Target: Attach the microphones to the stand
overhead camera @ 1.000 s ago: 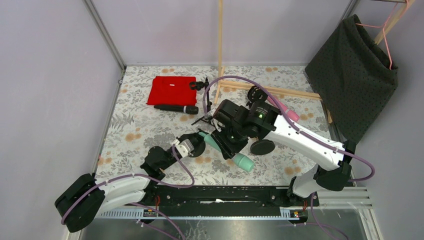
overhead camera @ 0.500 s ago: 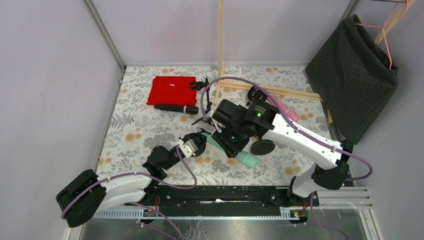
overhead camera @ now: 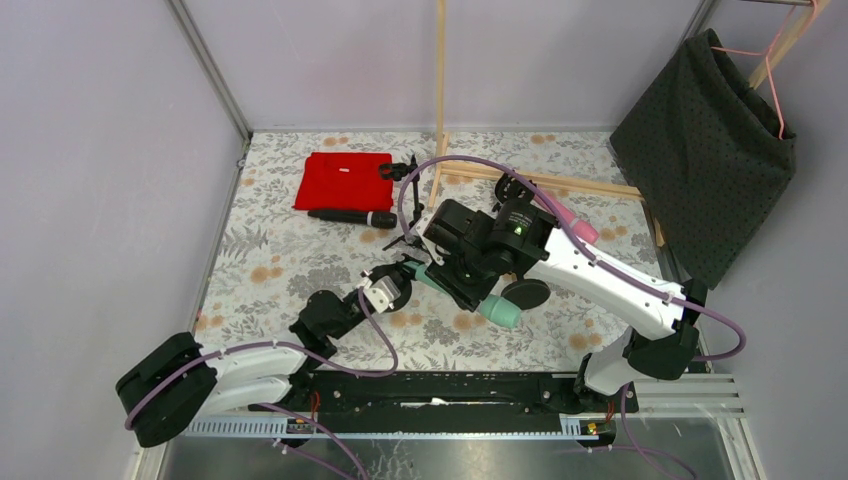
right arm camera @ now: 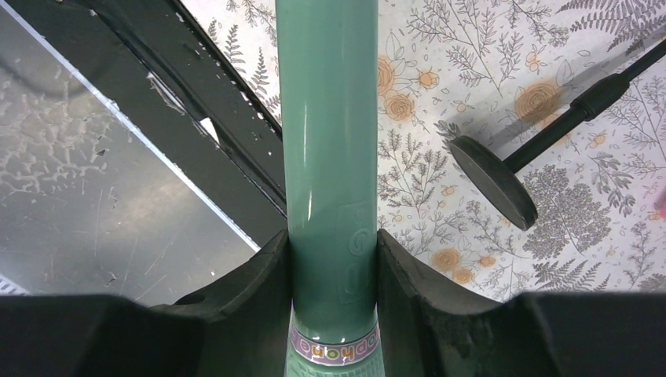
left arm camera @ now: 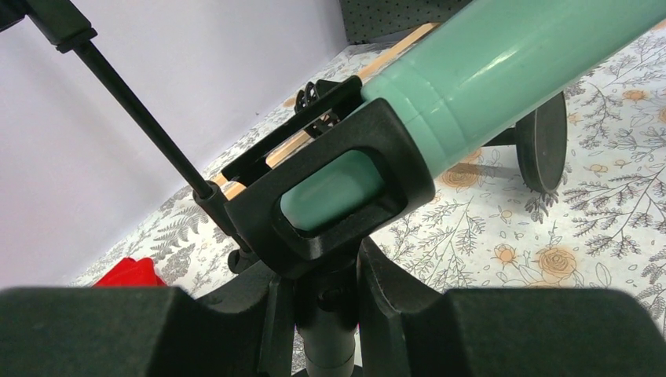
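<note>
The right end effector [right arm camera: 333, 275] pinched the mint green microphone [overhead camera: 497, 311] around its slim handle, one finger pressed to each side, with the printed band of the handle just at the fingers. It held the microphone above the desk [overhead camera: 270, 260], slanted in the top view so that the wide head pointed toward the near right and the thin tail toward the far left. The tail sat inside a black clip [left arm camera: 271, 236], its pale green end visible through the clip's open window in the left wrist view. The left end effector [left arm camera: 326, 314] was closed on that clip, gripping the short stem beneath it between both fingers. A thin black rod of the stand [left arm camera: 141, 118] ran up and to the left from beside the clip, and a round black foot [overhead camera: 525, 293] rested on the floral desk just beside the microphone's head. The pink microphone [overhead camera: 578, 226] lay behind the right arm, near the far right of the stand; whether a clip held it could not be told. The black microphone [overhead camera: 350, 216] lay flat on the desk, well apart from both arms, just in front of a folded red cloth [overhead camera: 343, 180]. A wooden frame [overhead camera: 440, 90] stood at the back, and a dark dotted cloth [overhead camera: 705, 150] hung at the far right.
</note>
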Robot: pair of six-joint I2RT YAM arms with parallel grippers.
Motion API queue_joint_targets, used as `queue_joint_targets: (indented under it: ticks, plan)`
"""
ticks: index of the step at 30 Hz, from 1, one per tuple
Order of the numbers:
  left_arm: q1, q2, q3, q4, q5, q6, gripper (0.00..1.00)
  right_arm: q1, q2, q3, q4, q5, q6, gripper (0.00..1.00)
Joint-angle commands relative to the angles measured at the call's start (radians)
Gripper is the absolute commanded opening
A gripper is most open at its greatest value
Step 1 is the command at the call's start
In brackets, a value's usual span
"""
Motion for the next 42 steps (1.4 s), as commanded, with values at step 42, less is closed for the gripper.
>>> queue_joint_targets:
  ticks: [42]
  plan:
    - [-0.131, 0.118, 0.039, -0.249, 0.119, 0.106, 0.0, 0.042, 0.274, 0.361, 0.28, 0.158, -0.074, 0.0]
